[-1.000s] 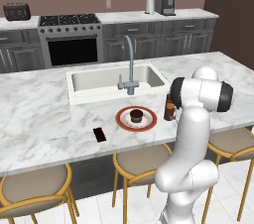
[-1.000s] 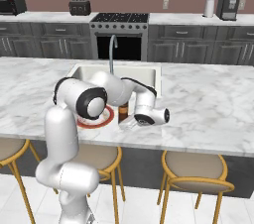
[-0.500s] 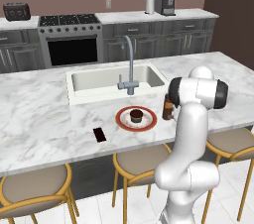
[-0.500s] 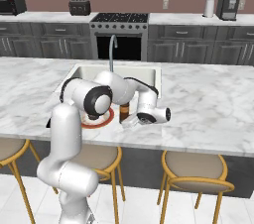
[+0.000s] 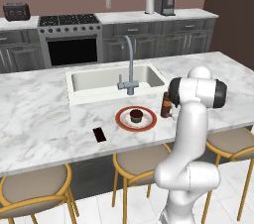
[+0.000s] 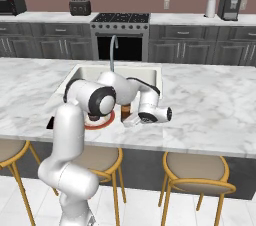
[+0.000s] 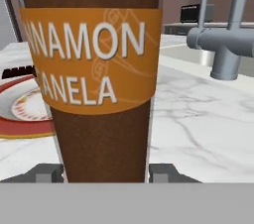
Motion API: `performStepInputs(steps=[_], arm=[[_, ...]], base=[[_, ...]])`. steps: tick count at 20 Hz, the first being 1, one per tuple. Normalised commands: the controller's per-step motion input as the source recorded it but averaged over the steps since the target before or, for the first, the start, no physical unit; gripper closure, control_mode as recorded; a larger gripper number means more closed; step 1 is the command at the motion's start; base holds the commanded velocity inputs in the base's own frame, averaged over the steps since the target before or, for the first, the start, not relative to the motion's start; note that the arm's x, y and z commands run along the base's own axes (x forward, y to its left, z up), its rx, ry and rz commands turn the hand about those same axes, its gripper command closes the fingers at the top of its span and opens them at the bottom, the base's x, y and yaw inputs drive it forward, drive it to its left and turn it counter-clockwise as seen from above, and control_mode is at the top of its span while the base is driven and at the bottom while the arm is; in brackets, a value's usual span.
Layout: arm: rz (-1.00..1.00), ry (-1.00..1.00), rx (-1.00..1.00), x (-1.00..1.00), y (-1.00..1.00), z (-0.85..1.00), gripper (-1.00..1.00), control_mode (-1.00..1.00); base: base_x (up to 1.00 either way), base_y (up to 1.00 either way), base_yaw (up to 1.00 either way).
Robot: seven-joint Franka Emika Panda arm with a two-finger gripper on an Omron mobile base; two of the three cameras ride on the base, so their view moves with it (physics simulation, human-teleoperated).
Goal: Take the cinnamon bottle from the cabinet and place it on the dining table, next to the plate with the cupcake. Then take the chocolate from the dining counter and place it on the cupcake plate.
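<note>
You have a grey curved faucet standing at the white sink, a black stove behind, and gold-framed stools beneath.

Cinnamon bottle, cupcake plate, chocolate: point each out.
cinnamon bottle (image 7: 96,64): hand view, on its orange label.
cupcake plate (image 5: 148,120): left base view, on the red rim right of the cupcake.
chocolate (image 5: 99,134): left base view, on its flat dark top.

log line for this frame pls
phase: placing | hand: around brown cinnamon bottle with orange label | bottle: upright on white marble counter, beside red-rimmed cupcake plate | dark chocolate bar: untouched on counter
</note>
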Motion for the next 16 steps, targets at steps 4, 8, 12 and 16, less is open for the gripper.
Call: performStepInputs(steps=[4, 8, 12, 16], arm=[[0.0, -0.11, -0.03, 0.0, 0.22, -0.29, -1.0, -1.0], [0.0, -0.05, -0.02, 0.0, 0.07, -0.2, -1.0, -1.0], [0.0, 0.0, -0.05, 0.0, 0.0, 0.0, -1.0, -1.0], [0.0, 0.03, -0.08, -0.01, -0.03, 0.0, -1.0, -1.0]], base=[[0.0, 0.0, 0.0], [0.0, 0.0, 0.0], [0.0, 0.0, 0.0], [0.0, 0.0, 0.0]])
